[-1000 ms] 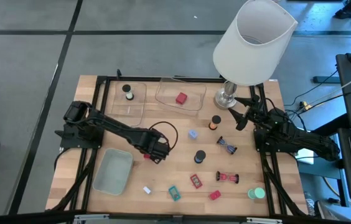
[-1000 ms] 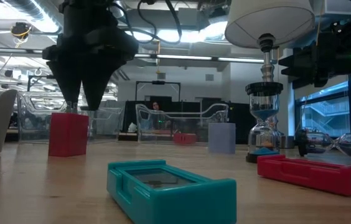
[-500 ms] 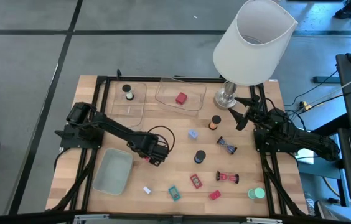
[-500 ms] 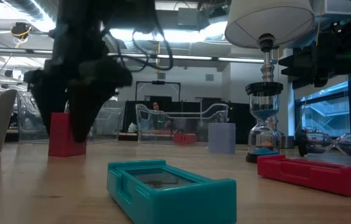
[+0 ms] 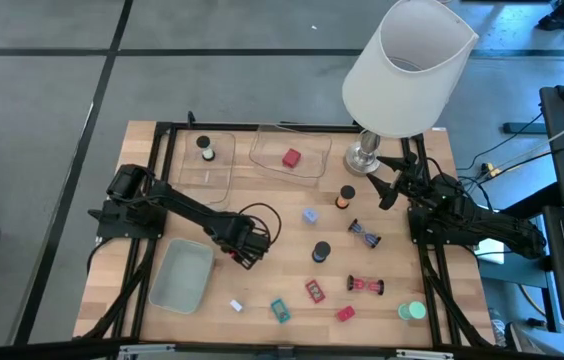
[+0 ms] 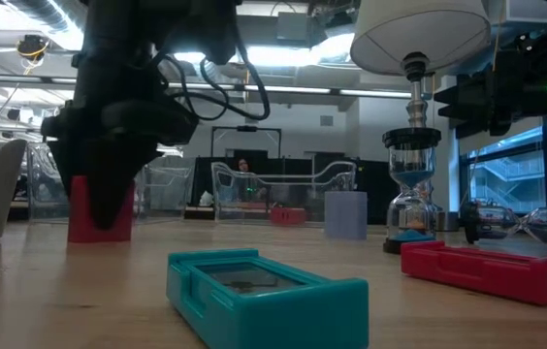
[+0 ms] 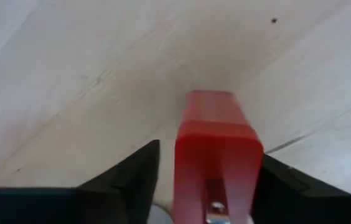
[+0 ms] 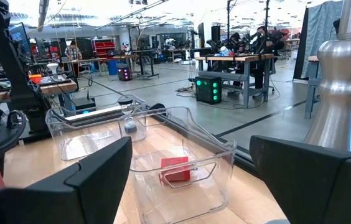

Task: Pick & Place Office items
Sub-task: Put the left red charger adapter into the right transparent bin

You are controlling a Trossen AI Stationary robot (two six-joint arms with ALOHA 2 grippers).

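Observation:
A red block (image 7: 216,143) stands upright on the wooden table, left of centre (image 5: 233,250). My left gripper (image 7: 211,152) points straight down over it (image 5: 243,246), open, with one finger on each side. In the low view the gripper (image 6: 109,184) hides part of the block (image 6: 80,211). My right gripper (image 5: 387,182) waits open and level at the table's right, by the lamp's foot. Other office items lie across the table's middle and near side: a lilac block (image 5: 309,215), a black cap (image 5: 321,251), a teal case (image 5: 280,310) and a red case (image 5: 315,290). My left gripper comes at the red block from above, fingers pointing down. One finger (image 7: 281,183) lies against the block's side (image 7: 256,155). The other finger (image 7: 139,171) stands a narrow gap off the opposite side. The block rests upright on the table.
Two clear trays stand at the far side, one (image 5: 205,160) with a black cap, one (image 5: 289,150) with a red block. A pale green tray (image 5: 183,275) lies near the left gripper. A big white lamp (image 5: 407,70) stands far right, hourglasses (image 5: 365,235) nearby.
My left gripper has come straight down from above the red block, and its fingers now reach down along the block's sides to near the table. The right arm has kept still.

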